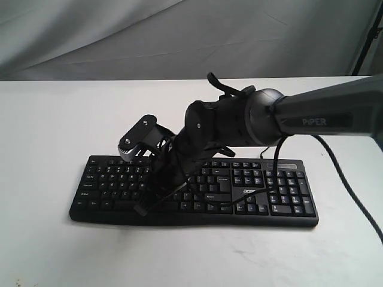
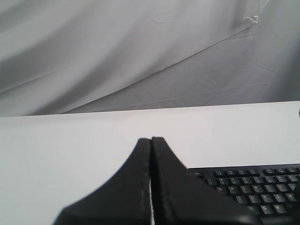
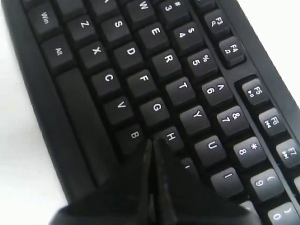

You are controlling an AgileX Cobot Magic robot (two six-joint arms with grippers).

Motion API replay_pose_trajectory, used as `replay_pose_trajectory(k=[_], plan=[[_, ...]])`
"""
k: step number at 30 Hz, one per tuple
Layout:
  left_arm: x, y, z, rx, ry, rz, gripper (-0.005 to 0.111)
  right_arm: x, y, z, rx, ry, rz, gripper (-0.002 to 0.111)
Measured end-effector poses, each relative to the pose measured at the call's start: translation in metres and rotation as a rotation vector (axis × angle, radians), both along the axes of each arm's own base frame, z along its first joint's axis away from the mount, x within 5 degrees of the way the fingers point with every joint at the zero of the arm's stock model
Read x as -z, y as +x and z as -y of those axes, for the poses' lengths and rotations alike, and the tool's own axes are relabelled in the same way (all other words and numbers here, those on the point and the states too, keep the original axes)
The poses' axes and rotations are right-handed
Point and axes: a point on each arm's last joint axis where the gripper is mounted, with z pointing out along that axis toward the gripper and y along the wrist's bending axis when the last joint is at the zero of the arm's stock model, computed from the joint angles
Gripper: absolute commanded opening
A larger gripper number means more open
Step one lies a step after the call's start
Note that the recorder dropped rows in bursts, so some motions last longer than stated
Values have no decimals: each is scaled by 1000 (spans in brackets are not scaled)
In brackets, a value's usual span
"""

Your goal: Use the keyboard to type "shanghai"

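Observation:
The long black keyboard [image 1: 281,191] with white legends lies across the white table, its number pad at the right end. My right gripper [image 1: 142,208] reaches over from the right and comes down on the letter block. In the right wrist view that gripper [image 3: 153,140] is shut and empty, with its tip at the edge of the H key [image 3: 171,137], right beside the B key [image 3: 133,136]; the keys under the fingers are hidden. My left gripper [image 2: 151,139] is shut and empty above bare table, off the keyboard's [image 2: 253,180] Esc corner. It does not show in the exterior view.
The right arm's thick grey forearm [image 1: 326,116] crosses above the keyboard's right half. A black cable [image 1: 353,191] trails over the table at the right. A grey cloth backdrop [image 1: 179,36] hangs behind the white table [image 1: 48,119].

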Motion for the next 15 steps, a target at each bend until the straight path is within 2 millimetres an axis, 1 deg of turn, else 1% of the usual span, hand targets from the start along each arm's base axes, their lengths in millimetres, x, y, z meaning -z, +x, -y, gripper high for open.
replay_pose_trajectory(k=[15], plan=[[0,0,0,0,0,0,0,0,0,0,-2,7,1,0]])
